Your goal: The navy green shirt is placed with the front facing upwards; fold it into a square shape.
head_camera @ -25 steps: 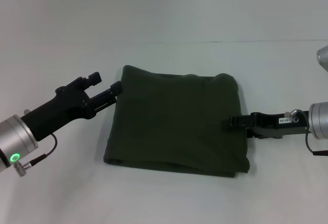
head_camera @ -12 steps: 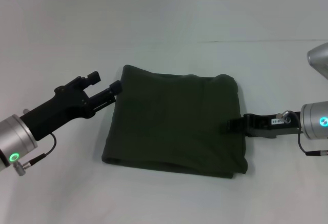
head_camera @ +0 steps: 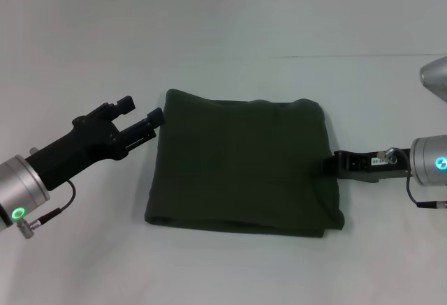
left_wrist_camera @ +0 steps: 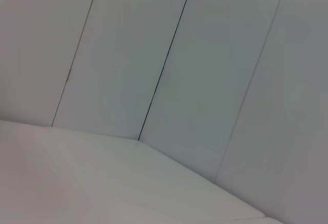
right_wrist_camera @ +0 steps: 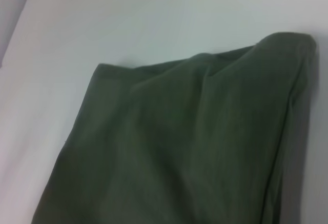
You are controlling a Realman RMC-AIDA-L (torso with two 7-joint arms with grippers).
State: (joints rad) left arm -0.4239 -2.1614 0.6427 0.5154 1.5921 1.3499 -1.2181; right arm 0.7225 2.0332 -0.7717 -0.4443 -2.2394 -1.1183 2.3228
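Note:
The navy green shirt (head_camera: 241, 162) lies folded into a rough square in the middle of the white table (head_camera: 230, 270), plain dark fabric on top with no lettering showing. It also fills the right wrist view as the shirt (right_wrist_camera: 179, 142), with a rounded folded corner. My left gripper (head_camera: 140, 111) hovers open just off the shirt's upper left corner, nothing between its fingers. My right gripper (head_camera: 327, 166) points at the shirt's right edge, about halfway down, seen edge-on. The left wrist view shows only wall panels and table.
White table surface surrounds the shirt on all sides. A white panelled wall (left_wrist_camera: 169, 70) stands behind the table, and a thin seam (head_camera: 363, 56) runs across the far right of the tabletop.
My right gripper has drawn back to the right, from over the shirt's right side to its edge. The shirt has shifted slightly right. The left gripper has barely moved.

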